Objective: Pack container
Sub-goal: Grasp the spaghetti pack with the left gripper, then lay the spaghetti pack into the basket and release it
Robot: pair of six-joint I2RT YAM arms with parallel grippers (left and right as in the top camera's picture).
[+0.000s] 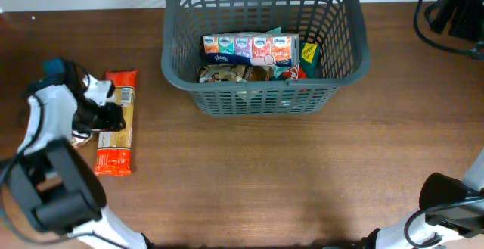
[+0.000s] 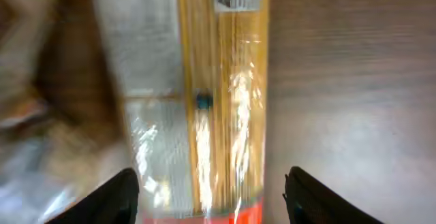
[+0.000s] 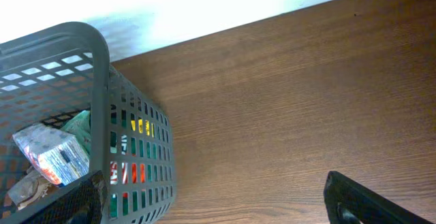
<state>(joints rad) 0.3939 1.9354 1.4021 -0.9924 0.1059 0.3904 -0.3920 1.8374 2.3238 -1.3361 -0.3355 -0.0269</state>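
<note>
The container, a dark grey lattice basket (image 1: 344, 60), stands at the back middle of the table. It holds a tissue multipack (image 1: 249, 48) and several snack packets (image 1: 227, 73). A long spaghetti packet (image 1: 119, 120) with orange ends lies on the table at the left. My left gripper (image 1: 108, 117) is open right over its middle. In the left wrist view the fingers (image 2: 212, 193) straddle the packet (image 2: 218, 101) without closing. My right gripper (image 3: 218, 200) is open and empty over bare wood, right of the basket's corner (image 3: 102, 81).
A blurred pale packet (image 2: 41, 149) lies just left of the spaghetti, partly under my left arm (image 1: 76, 137). A black cable and black gear (image 1: 454, 14) sit at the back right corner. Brown wooden tabletop (image 1: 287, 173) lies in front of the basket.
</note>
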